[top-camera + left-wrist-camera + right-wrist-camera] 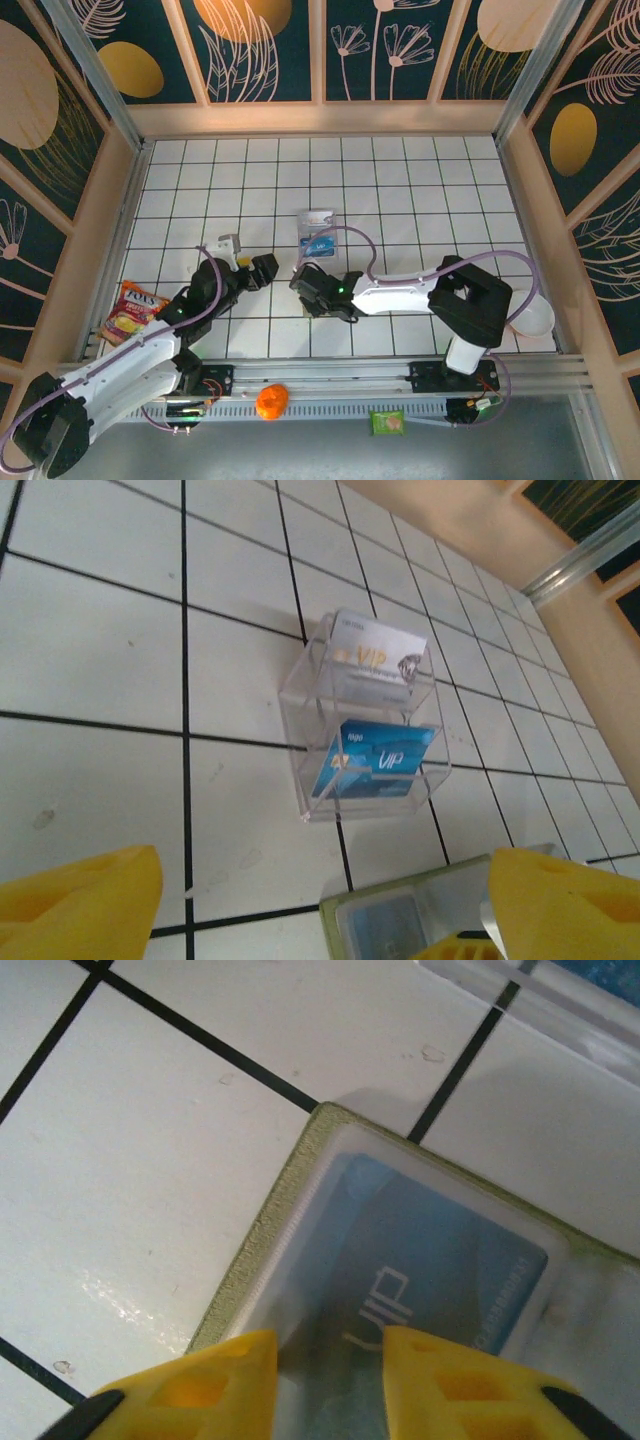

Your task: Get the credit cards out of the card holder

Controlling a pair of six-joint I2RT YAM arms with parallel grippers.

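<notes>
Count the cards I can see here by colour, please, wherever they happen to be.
Pale grey card: 1, in the clear box.
Blue cards: 2, the boxed blue card and the pocketed blue card in the wallet.
Total: 3 cards in sight.

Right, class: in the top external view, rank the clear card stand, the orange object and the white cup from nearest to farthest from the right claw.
Measured from the right claw:
1. clear card stand, just beyond the claw, towards the back.
2. orange object, at the near edge, slightly to the left.
3. white cup, far out on the right side.
</notes>
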